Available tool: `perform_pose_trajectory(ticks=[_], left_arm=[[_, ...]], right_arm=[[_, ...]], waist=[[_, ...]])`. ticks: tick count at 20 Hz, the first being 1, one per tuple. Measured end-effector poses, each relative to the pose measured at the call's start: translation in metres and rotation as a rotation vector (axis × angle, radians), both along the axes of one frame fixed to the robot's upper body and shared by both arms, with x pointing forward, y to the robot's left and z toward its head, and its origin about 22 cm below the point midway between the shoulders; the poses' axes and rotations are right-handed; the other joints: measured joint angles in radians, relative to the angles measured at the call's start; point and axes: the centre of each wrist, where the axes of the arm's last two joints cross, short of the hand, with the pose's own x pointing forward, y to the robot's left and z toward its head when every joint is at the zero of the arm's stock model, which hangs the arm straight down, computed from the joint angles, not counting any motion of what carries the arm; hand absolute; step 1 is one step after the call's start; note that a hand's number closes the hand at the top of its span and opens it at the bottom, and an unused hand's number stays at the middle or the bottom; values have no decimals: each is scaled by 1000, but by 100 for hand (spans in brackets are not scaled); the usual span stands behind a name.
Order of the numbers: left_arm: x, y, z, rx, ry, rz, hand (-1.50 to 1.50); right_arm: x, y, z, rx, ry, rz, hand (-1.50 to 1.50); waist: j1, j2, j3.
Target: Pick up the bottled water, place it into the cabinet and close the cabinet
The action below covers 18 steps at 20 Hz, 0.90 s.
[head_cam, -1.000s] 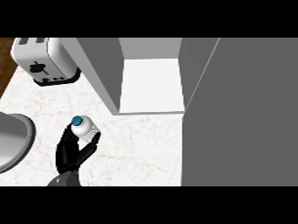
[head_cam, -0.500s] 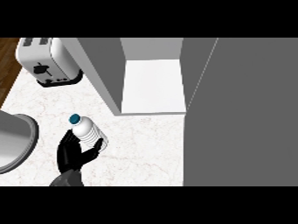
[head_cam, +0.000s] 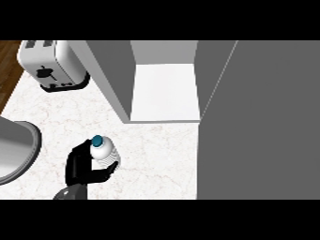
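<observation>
Head view: a big grey cabinet (head_cam: 163,89) stands open on the white counter (head_cam: 155,145). One black hand (head_cam: 82,168) has its fingers curled round the bottled water (head_cam: 104,154), near the counter's front, apart from the cabinet.

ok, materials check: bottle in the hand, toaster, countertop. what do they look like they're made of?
Bottled water: looks like pale ribbed plastic with a teal cap, held in the left hand.
Toaster: light brushed-metal look with a dark base and lever; could be painted plastic.
Countertop: white with faint veining, marble or stone-look laminate, matte.
</observation>
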Motion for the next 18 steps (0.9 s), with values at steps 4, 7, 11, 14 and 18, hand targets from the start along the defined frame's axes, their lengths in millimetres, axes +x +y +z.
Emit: perform_pose_trajectory(ticks=[4, 7, 11, 14, 18], left_arm=[[3, -15, 3, -35, -7, -60, 150], [6, -30, 7, -72, -4, -115, 150], [22, -51, 25, -90, -7, -151, 150], [30, -67, 43, -85, -6, -171, 150], [47, -89, 74, -40, -24, -189, 150]], right_arm=[[1, 3, 0, 9, 6, -3, -150], [0, 2, -1, 7, 7, 2, -150], [0, 1, 0, 1, 11, 13, -150], [2, 3, 0, 7, 8, 8, -150], [4, 0, 0, -6, 8, -3, -150]], waist=[[2, 1, -5], [2, 1, -8], [0, 2, -9], [4, 1, -10], [6, 2, -10]])
